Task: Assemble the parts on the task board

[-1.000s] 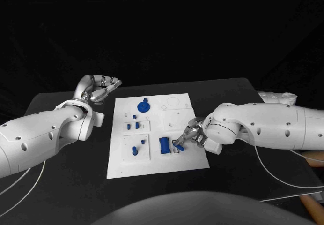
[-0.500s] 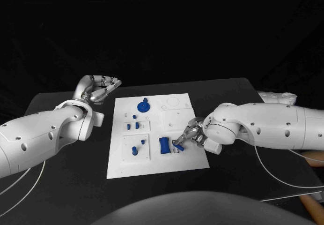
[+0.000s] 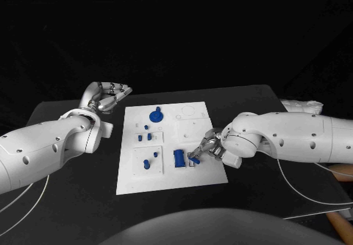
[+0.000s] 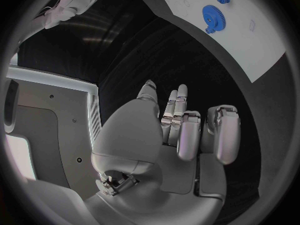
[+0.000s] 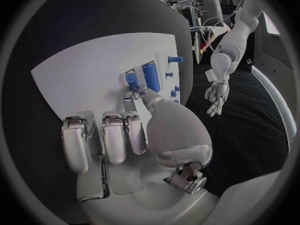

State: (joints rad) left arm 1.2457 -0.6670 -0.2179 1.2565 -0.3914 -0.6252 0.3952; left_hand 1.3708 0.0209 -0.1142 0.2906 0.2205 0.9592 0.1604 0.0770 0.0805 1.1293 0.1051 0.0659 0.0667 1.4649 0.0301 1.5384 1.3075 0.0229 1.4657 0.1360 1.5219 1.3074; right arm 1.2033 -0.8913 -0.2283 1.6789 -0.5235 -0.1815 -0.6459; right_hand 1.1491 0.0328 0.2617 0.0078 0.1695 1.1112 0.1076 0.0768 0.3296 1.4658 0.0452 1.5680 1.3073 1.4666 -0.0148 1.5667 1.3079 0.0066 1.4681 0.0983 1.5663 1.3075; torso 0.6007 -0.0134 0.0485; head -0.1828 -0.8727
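Observation:
The white task board point(image 3: 168, 176) lies in the middle of the black table. My right hand point(image 3: 206, 149) is over its near right part and pinches a small blue part point(image 3: 194, 160) between thumb and a finger, right next to a blue cylinder point(image 3: 179, 157). The right wrist view shows the same small blue part point(image 5: 132, 80) at my fingertips point(image 5: 142, 91), beside the blue cylinder point(image 5: 150, 74). My left hand point(image 3: 109, 94) hovers off the board's far left corner with its fingers curled in and nothing in them. A blue gear point(image 3: 156, 115) stands at the board's far end.
Five small blue pegs point(image 3: 145, 136) and pieces stand on the board's left half. In the left wrist view the blue gear point(image 4: 214, 16) is on the board point(image 4: 253, 40), well beyond my curled left hand point(image 4: 181, 132). Bare black table point(image 3: 66, 194) surrounds the board.

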